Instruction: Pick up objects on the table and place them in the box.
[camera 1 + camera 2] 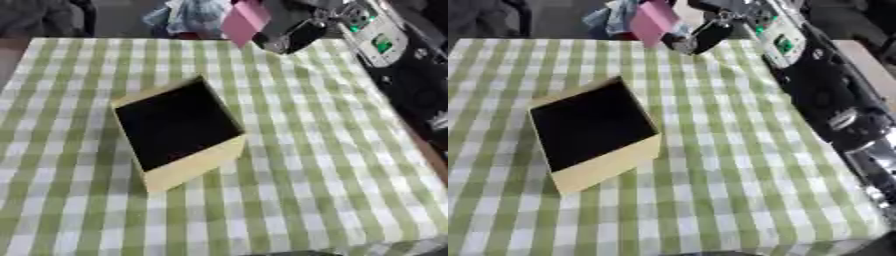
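The pink block (245, 21), held in the right hand (284, 34) curled round it at the counter's (332, 165) far edge, should travel squarely over the open yellow cardboard box (194, 164) before release.

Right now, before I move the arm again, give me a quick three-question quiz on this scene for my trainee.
1. True or false: the box lies on its side with the opening facing the camera.
2. The right hand, at the table's far edge, holds a block of which colour? A) blue B) pink C) yellow
3. Fill in: the tablecloth is checked white and ____.

Key: 1 false, it stands upright with its open top showing a dark inside. 2 B, the pink object. 3 green.
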